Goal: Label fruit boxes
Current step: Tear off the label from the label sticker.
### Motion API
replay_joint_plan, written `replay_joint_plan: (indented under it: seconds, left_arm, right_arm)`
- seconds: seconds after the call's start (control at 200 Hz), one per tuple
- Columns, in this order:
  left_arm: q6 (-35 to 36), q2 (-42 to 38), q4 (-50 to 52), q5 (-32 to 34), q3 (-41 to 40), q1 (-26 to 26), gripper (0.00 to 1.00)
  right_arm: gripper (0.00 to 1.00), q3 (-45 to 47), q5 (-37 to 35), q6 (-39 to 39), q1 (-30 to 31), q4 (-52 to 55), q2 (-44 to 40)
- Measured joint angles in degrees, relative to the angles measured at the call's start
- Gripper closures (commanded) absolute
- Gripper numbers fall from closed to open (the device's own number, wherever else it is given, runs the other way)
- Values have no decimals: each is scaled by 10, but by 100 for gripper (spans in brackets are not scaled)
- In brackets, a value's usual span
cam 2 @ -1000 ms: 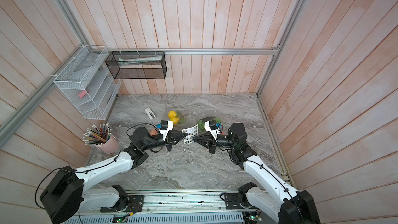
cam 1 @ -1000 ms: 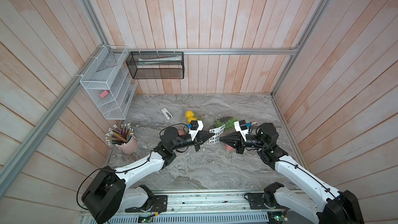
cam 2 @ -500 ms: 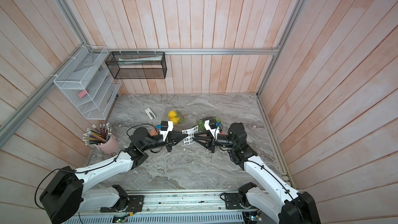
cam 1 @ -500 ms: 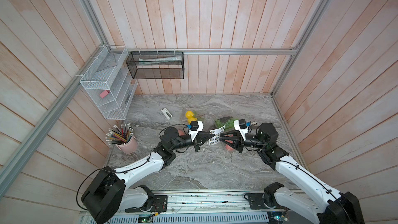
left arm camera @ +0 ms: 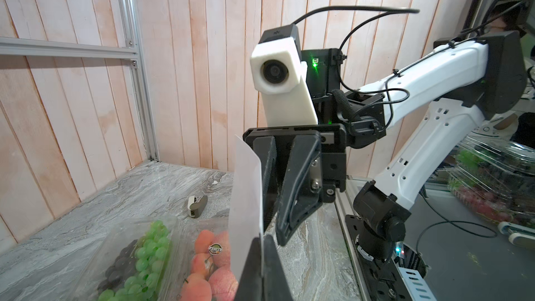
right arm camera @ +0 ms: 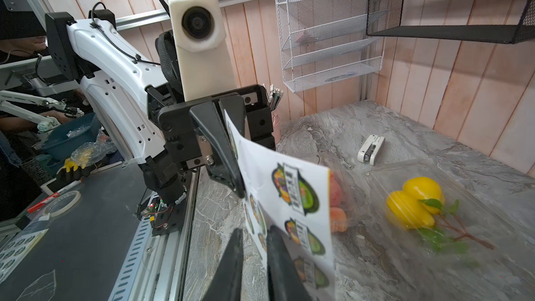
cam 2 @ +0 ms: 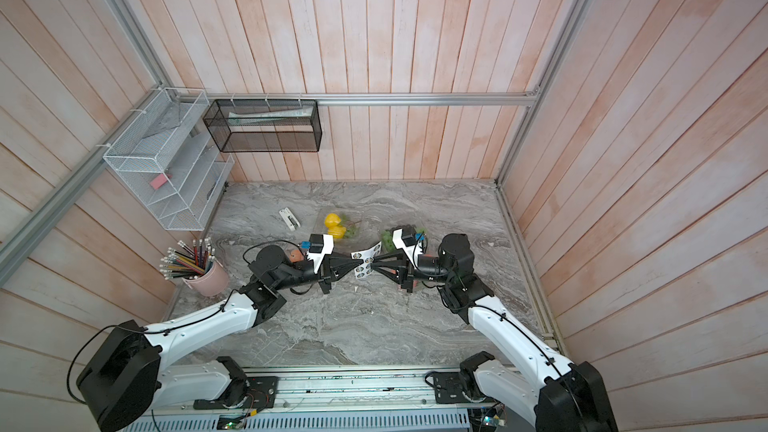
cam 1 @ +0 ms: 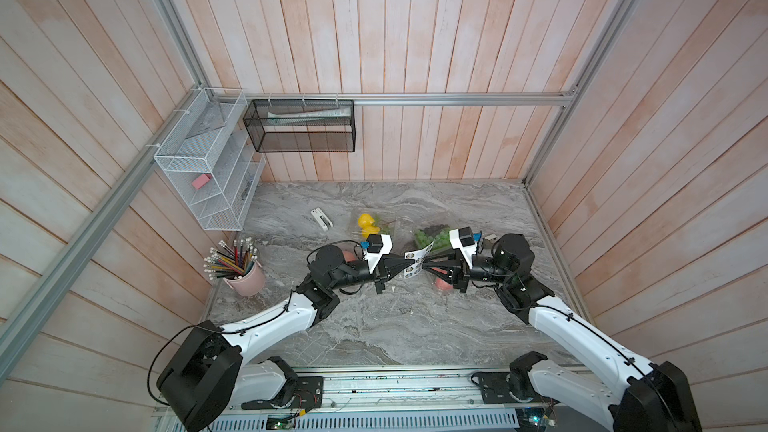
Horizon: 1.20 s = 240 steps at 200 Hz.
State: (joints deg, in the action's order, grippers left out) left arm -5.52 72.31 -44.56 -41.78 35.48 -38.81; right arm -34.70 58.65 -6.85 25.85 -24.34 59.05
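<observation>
The left gripper and the right gripper are held tip to tip above the middle of the grey table, with a white sticker sheet raised between them. One edge of the sheet is clamped in the closed jaws of the left gripper. The jaws of the right gripper are seen slightly apart at the opposite edge; whether the sheet is touched by them cannot be told. The box of yellow fruit is set just beyond the left gripper, and the box of grapes just beyond the right gripper. The box of red fruit lies beneath the right gripper. The box of orange fruit is largely hidden by the left arm.
</observation>
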Motion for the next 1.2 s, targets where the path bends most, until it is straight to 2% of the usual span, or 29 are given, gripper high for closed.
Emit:
replay_joint_plan:
  seconds: [0.24,0.42,0.73,1.2]
  left_arm:
    - [0,1,0,0,0,-2,100]
    - [0,1,0,0,0,-3,100]
    - [0,1,0,18,0,-5,100]
    - [41,-3,16,47,0,-14,100]
  right_arm:
    - [89,-1,4,-7,0,-12,3]
    - [100,-3,5,-12,0,-16,9]
    - [100,-3,17,-12,1,-18,9]
    - [100,-3,33,-11,4,-18,9]
